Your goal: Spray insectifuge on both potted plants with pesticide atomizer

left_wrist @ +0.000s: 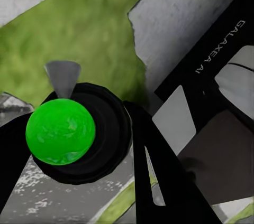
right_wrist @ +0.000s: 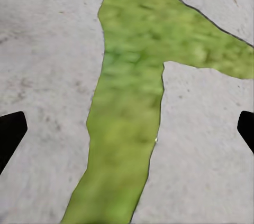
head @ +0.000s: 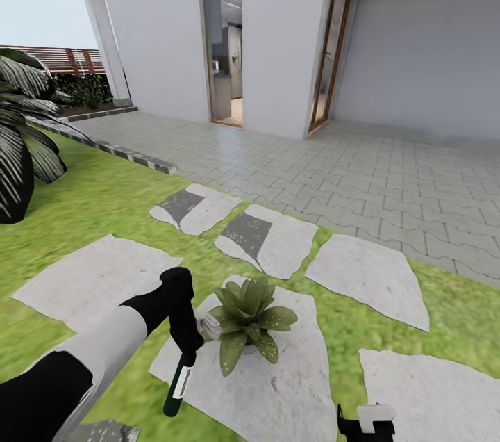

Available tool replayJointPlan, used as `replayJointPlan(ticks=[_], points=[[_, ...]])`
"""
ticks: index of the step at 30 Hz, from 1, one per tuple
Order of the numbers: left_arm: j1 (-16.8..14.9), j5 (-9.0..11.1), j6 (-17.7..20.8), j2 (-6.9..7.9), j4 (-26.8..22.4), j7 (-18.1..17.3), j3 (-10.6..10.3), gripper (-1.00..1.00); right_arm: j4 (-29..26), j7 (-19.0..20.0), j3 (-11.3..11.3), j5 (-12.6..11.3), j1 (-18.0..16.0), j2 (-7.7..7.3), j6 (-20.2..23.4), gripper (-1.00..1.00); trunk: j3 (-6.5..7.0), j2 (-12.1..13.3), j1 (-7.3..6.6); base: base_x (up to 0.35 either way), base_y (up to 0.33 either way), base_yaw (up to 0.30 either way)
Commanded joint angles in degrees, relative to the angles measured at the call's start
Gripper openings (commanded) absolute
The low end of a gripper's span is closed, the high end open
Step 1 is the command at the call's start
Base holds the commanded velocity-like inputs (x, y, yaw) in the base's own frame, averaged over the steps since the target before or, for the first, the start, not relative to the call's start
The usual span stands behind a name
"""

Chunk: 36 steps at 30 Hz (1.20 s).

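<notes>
My left gripper [head: 186, 346] is shut on the pesticide atomizer [head: 178, 382], a slim dark green bottle with a white label band. The bottle hangs bottom-down, and its whitish trigger head [head: 206, 326] sits close against a potted plant [head: 247, 320]. That plant is a low rosette of pointed green leaves on a stepping stone [head: 278, 393], with a few pale specks on its lower leaves. The left wrist view looks at the atomizer [left_wrist: 61, 131] end-on between black fingers [left_wrist: 159, 182]. My right gripper [head: 366, 421] [right_wrist: 127, 129] hangs open over stone and grass. The second potted plant is out of view.
Several grey stepping stones [head: 97, 275] lie in the lawn [head: 90, 199]. A big palm [head: 21, 143] stands at the left. Beyond is a paved terrace [head: 361, 171], the white house wall with an open doorway [head: 223, 46], and a slatted fence [head: 62, 60].
</notes>
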Motion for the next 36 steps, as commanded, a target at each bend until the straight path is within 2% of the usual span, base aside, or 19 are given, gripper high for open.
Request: replayJointPlan(ticks=[1, 5, 7, 12, 16, 19, 21, 27, 36], points=[[0.6, -0.4, 0.6, 0.0, -0.1, -0.5, -0.2, -1.0, 0.1, -0.3, -0.3, 0.6, 0.0, -0.02, -0.1, 1.0, -0.05, 0.0, -0.01, -0.001, 0.021, 0.0], [4.0, -0.7, 0.4, -0.04, -0.2, 1.6, -0.2, -1.0, 0.1, -0.3, -0.3, 0.6, 0.0, 0.03, -0.2, 1.0, -0.05, 0.0, -0.01, 0.0, 0.006, 0.0], [4.8, -0.7, 0.3, -0.05, -0.1, 3.0, -0.1, -1.0, 0.1, -0.3, -0.3, 0.6, 0.0, 0.04, -0.2, 1.0, -0.05, 0.0, -0.01, 0.0, 0.0, 0.0], [5.3, -0.8, 0.3, 0.04, -0.5, 3.5, -0.1, -1.0, 0.1, -0.3, -0.3, 0.6, 0.0, 0.04, -0.2, 1.0, -0.05, 0.0, -0.01, 0.0, 0.0, 0.0], [5.6, -0.8, 0.3, 1.07, -0.1, 4.1, 0.0, -1.0, 0.1, -0.3, -0.3, 0.6, 0.0, 0.03, -0.2, 1.0, -0.05, 0.0, -0.01, 0.0, 0.0, 0.0], [7.4, -0.8, 0.3, 2.18, -0.1, 5.2, 0.1, -1.0, 0.1, -0.3, -0.3, 0.6, 0.0, 0.02, -0.2, 1.0, -0.05, 0.0, -0.01, 0.0, 0.0, 0.0], [8.4, -0.7, 0.2, 2.34, -0.2, 5.4, 0.2, -1.0, 0.1, -0.3, -0.3, 0.6, 0.0, 0.02, -0.2, 1.0, -0.05, 0.0, -0.01, 0.0, 0.0, 0.0], [8.9, -0.4, 0.3, 1.85, -0.9, 5.9, 0.4, -1.0, 0.1, -0.3, -0.3, 0.6, 0.0, -0.03, -0.2, 1.0, -0.05, 0.0, -0.01, 0.097, 0.047, -0.021], [9.0, -0.4, 0.3, 1.71, -0.8, 6.7, 0.4, -1.0, 0.1, -0.3, -0.3, 0.6, 0.0, 0.01, -0.2, 1.0, -0.05, 0.0, -0.01, 0.21, 0.135, -0.215]])
